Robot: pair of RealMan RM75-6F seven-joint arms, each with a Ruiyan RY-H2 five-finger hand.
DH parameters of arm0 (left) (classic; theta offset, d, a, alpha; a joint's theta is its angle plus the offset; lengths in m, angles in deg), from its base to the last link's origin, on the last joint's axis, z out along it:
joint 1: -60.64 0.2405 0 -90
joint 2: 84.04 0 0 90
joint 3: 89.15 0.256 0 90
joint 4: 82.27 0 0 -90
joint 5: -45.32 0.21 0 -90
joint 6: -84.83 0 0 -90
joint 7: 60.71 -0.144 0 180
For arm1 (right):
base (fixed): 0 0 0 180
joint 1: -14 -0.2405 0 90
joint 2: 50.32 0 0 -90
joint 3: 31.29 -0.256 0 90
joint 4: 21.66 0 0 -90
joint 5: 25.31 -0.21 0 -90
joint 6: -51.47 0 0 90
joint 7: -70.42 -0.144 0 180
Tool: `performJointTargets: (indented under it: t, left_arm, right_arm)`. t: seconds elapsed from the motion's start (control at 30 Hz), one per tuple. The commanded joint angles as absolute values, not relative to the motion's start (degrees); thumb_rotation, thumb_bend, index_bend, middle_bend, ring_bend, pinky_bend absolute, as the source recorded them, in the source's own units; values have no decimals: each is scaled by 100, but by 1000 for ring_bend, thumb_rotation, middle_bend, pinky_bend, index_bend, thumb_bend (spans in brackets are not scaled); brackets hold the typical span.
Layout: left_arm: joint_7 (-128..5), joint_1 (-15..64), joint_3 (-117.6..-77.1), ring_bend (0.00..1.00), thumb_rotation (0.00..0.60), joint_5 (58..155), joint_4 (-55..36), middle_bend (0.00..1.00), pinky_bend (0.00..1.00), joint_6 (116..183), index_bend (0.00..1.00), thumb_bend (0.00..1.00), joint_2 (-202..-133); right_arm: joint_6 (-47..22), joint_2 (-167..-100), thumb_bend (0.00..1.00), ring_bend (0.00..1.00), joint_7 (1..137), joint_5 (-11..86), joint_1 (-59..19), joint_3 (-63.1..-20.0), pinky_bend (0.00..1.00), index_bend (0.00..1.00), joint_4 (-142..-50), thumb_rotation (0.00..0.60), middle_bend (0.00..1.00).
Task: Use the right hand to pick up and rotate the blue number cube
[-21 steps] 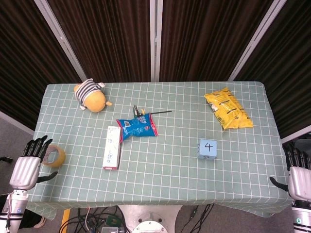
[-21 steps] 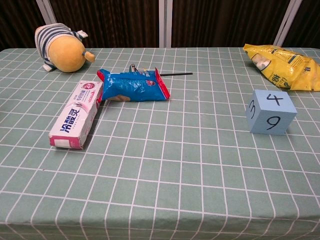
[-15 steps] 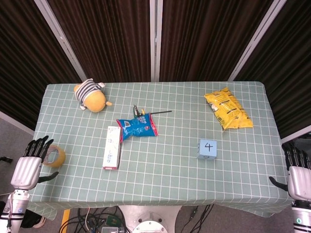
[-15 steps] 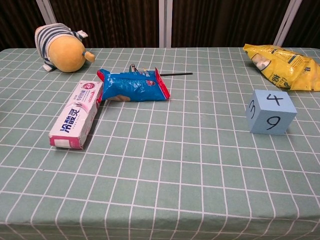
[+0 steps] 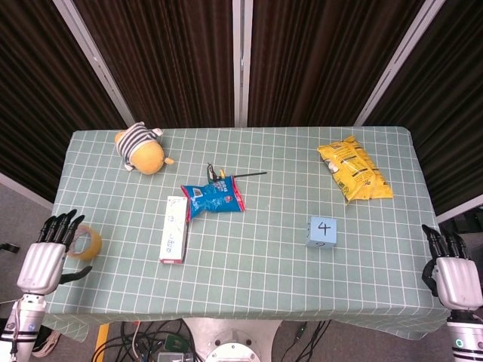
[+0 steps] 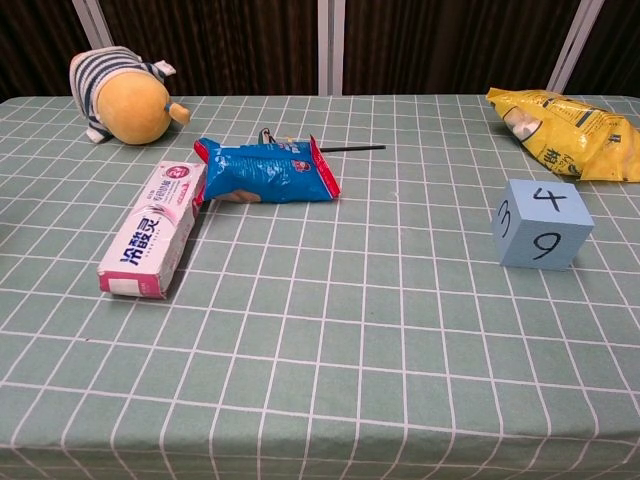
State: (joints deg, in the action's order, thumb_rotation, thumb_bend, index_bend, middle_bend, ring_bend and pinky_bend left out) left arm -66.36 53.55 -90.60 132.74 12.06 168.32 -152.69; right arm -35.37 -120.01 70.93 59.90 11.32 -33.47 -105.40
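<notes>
Your left hand point(image 5: 43, 259) hangs off the table's left edge, fingers spread and holding nothing; the chest view does not show it at all. Just to the right of its fingers point(image 5: 62, 224) lies a roll of tape point(image 5: 85, 243), partly hidden behind them, so you cannot tell whether they touch it. Further from those fingers, near the table's far side, rests a striped plush toy point(image 5: 141, 150) with a yellow face. Toward the middle lies a white and pink toothpaste box point(image 6: 152, 228), its print too small to read from the head view. Just beside its far end sits a blue snack packet point(image 6: 266, 172), and behind that a thin dark stick-like thing point(image 6: 347, 148) and something small you cannot make out, partly hidden by the packet. The green checked tablecloth point(image 5: 249, 264) covers the whole table.

The blue number cube point(image 5: 321, 231) stands apart from everything, well to the left of your right fingers and toward the table's middle; it shows 4 on top, 9 and 3 on the sides facing the chest camera. The yellow chip bag point(image 5: 353, 169) lies beyond it, cut off at the chest view's right edge. Your right hand point(image 5: 451, 270) sits at the table's right edge, fingers apart and empty, its wrist cut off by the frame's bottom.
</notes>
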Motion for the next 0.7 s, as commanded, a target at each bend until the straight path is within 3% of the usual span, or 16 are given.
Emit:
performJointTargets:
  t: [0.03, 0.37, 0.53, 0.7]
  left_arm:
    - [-6606, 5372, -9034, 0, 600, 13286, 1149, 0, 6, 16842, 68, 0, -15297]
    - [-6339, 5432, -8991, 0, 600, 13240, 877, 0, 6, 16845, 67, 0, -15358]
    - [-6252, 5433, -8983, 0, 600, 13241, 784, 0, 6, 16829, 67, 0, -15387]
    - [-6220, 5432, -8990, 0, 600, 13223, 735, 0, 6, 16819, 68, 0, -15388]
  right_arm:
    - [-3185, -11939, 1000, 628, 7107, 6069, 1032, -3195, 642, 0, -10590, 600, 725]
    - [-1876, -11451, 1000, 795, 7453, 5766, 512, -3103, 712, 0, -11188, 600, 919]
    - [-1042, -11105, 1000, 863, 7162, 5593, -9, -3252, 742, 0, -11657, 600, 948]
    - [-41, -10887, 1000, 868, 6961, 5209, -591, -3407, 743, 0, -11824, 600, 955]
